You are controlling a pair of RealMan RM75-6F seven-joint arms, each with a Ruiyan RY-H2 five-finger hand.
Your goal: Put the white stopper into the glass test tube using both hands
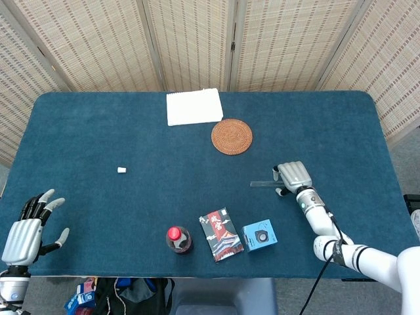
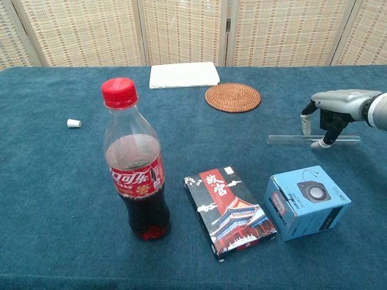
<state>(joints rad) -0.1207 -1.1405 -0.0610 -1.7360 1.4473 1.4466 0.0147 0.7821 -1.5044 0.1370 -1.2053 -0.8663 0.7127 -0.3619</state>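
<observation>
The glass test tube (image 2: 313,139) lies flat on the blue table (image 1: 131,125), on the near side of the woven coaster (image 2: 233,97) and off to its right; your right hand (image 2: 329,110) is arched over the tube's right part, fingertips (image 2: 316,144) down at the glass on either side, but the tube looks to be resting on the cloth, so I cannot tell whether you have it pinched or are only touching it; judge this as the pick-up step for the tube, not yet completed. The white stopper (image 1: 121,170) sits well to the left of the coaster, alone on the cloth and untouched; your left hand (image 1: 29,230) hangs released, fingers spread, at the near left corner, far from the coaster and holding nothing.

Next, you likely need to close firmly on the tube and lift it level, since round glass on cloth may roll or slip; then send the left hand to the stopper, which is small and will want a fine pinch.

Near the coaster: a white folded cloth (image 1: 194,106) just beyond it to the left; on its near side a blue box (image 2: 306,201) just in front of the tube, a patterned card box (image 2: 229,211), and a cola bottle (image 2: 135,161) standing upright; the blue box crowds your right wrist, and the bottle could be knocked if the hands meet low in the middle.
</observation>
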